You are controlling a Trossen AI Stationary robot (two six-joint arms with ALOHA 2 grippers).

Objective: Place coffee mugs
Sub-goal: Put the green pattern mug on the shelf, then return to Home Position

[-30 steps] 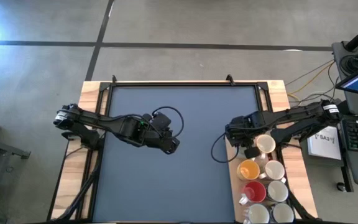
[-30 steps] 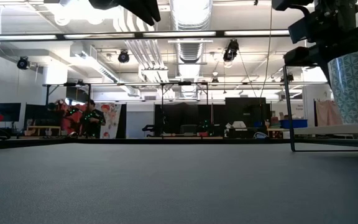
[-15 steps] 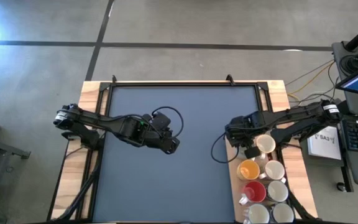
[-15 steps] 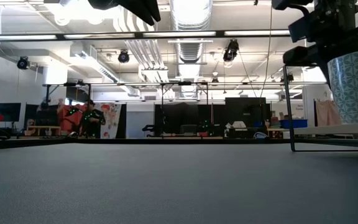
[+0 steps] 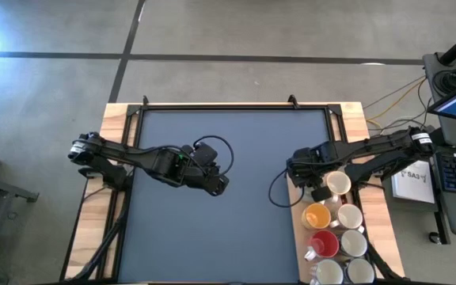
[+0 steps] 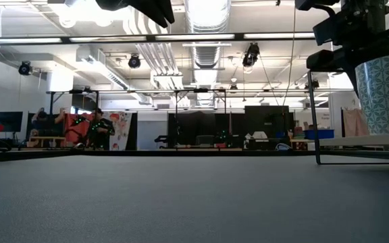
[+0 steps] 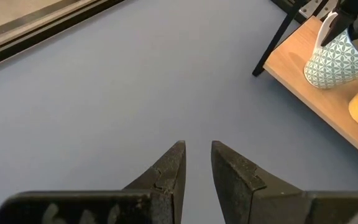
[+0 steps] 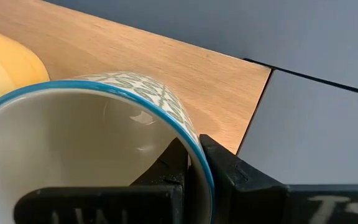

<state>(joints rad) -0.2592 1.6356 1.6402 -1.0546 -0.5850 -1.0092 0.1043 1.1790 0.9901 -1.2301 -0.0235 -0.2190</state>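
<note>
Several mugs stand in two rows on the wooden strip [image 5: 301, 237] at the table's right edge, among them an orange mug [image 5: 317, 214], a red mug [image 5: 324, 243] and white mugs [image 5: 350, 216]. At the far end of the rows is a teal-patterned mug [image 5: 338, 184] with a cream inside, also in the left wrist view [image 7: 339, 59]. My right gripper [image 5: 321, 188] is shut on it. My left gripper [image 5: 218, 184] hangs above the middle of the blue mat, its fingers [image 7: 197, 149] a little open and holding nothing. My right gripper pinches the patterned mug's wall at the teal rim [image 8: 194, 155], on the side facing the mat. One finger [image 8: 169, 165] is inside the mug and one [image 8: 229, 168] outside, coming from above. The mug stays about upright over the wooden strip; whether its base is lifted, I cannot tell.
The blue mat [image 5: 236, 150] covers most of the table inside a thin black frame [image 5: 236, 106]; a black frame post [image 6: 313, 115] stands by the mat's right edge. A laptop and papers [image 5: 414, 178] sit beyond the table's right side. People move far off in the room [image 6: 93, 128].
</note>
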